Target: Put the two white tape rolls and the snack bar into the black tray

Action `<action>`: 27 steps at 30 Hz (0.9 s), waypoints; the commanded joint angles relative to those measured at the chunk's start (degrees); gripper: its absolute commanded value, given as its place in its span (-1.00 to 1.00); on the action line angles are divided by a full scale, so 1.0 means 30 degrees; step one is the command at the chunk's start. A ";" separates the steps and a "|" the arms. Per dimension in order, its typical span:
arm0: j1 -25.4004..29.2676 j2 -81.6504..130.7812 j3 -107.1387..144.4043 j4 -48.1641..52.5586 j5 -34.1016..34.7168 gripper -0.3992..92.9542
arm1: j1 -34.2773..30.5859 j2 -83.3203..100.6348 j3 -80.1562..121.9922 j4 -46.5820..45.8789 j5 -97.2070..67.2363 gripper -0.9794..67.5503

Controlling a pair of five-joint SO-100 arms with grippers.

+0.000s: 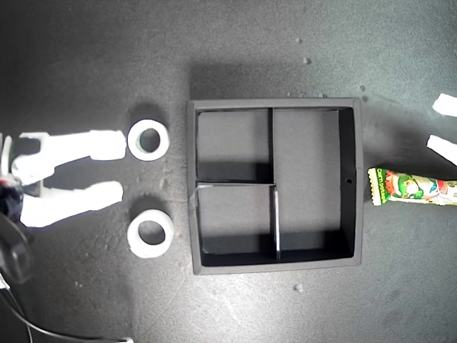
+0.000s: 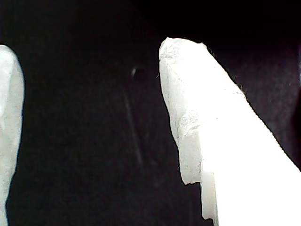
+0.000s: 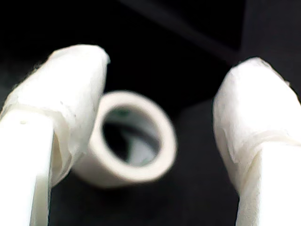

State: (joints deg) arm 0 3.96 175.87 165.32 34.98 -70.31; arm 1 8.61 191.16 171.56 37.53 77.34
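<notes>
The black tray point(image 1: 357, 214) sits in the middle of the exterior view, all its compartments bare. Two white tape rolls lie flat on the tray's left side in that view, one farther up point(image 1: 148, 139) and one lower point(image 1: 151, 234). My second gripper point(image 1: 120, 168) is open at the exterior view's left, one fingertip close beside the upper roll. In the second wrist view that tape roll point(image 3: 129, 139) lies just ahead of one finger point(image 3: 70, 94). The snack bar point(image 1: 414, 187) lies at the exterior view's right edge. My first gripper point(image 1: 443, 125) hangs open just above it, with nothing between its fingers point(image 2: 197, 108).
The table point(image 1: 257, 43) is a dark matte surface with a few pale specks. A dark wrist camera and thin cable point(image 1: 18, 286) show at the exterior view's lower left.
</notes>
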 commanded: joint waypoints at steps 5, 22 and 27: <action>-0.0498 -1.4209 -1.0195 0.2637 0.1406 -0.60 | -0.1641 -0.0879 -0.4863 0.3076 -0.4277 -0.26; -0.0732 -1.9629 -1.2891 0.3691 0.0850 -0.61 | -0.7383 -2.3437 -2.1826 0.9609 -0.7061 -0.16; -0.1055 -2.1094 -1.3564 0.3662 0.0850 -0.61 | -0.7705 -2.3437 -2.0332 1.0283 -0.5596 -0.16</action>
State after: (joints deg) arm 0 1.58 113.82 128.06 46.32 -67.06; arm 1 -13.71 121.03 110.13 67.68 58.71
